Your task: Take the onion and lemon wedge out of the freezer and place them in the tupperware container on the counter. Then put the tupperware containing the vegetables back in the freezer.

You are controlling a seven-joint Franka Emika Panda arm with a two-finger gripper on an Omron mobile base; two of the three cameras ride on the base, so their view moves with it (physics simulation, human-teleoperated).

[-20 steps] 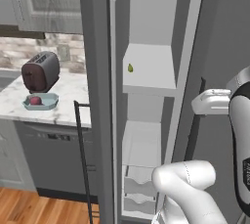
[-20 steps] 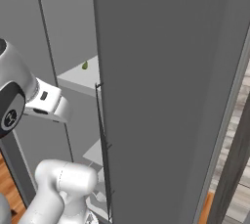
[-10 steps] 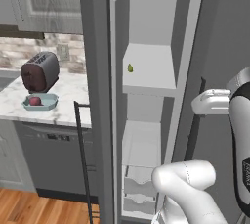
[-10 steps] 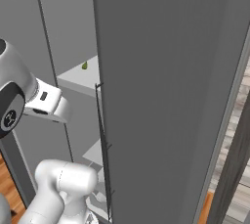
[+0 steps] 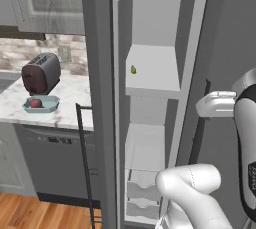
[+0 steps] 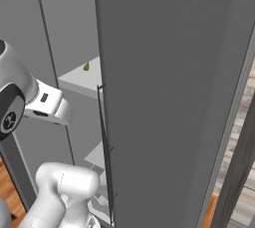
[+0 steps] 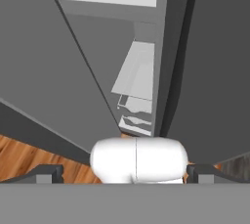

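Observation:
The freezer [image 5: 150,33] stands open, its white shelves showing. The lemon wedge [image 5: 133,69] [image 6: 86,66] lies on the upper shelf near its left side. On the counter [image 5: 70,103] to the left sits the teal tupperware container [image 5: 49,104] with the onion [image 5: 36,103] inside it. My gripper [image 7: 124,171] is open, its dark fingertips [image 7: 47,171] wide apart with nothing between them. It looks down along the freezer's lower shelves and drawers [image 7: 136,105]. My hand [image 5: 216,105] [image 6: 48,105] hovers in front of the freezer, right of and below the lemon wedge's shelf.
A dark red toaster [image 5: 41,73] stands behind the container. The open freezer door [image 5: 100,98] with its long dark handle [image 5: 84,163] juts out between counter and shelves. A large grey door panel [image 6: 169,97] with a handle [image 6: 104,142] is at my right.

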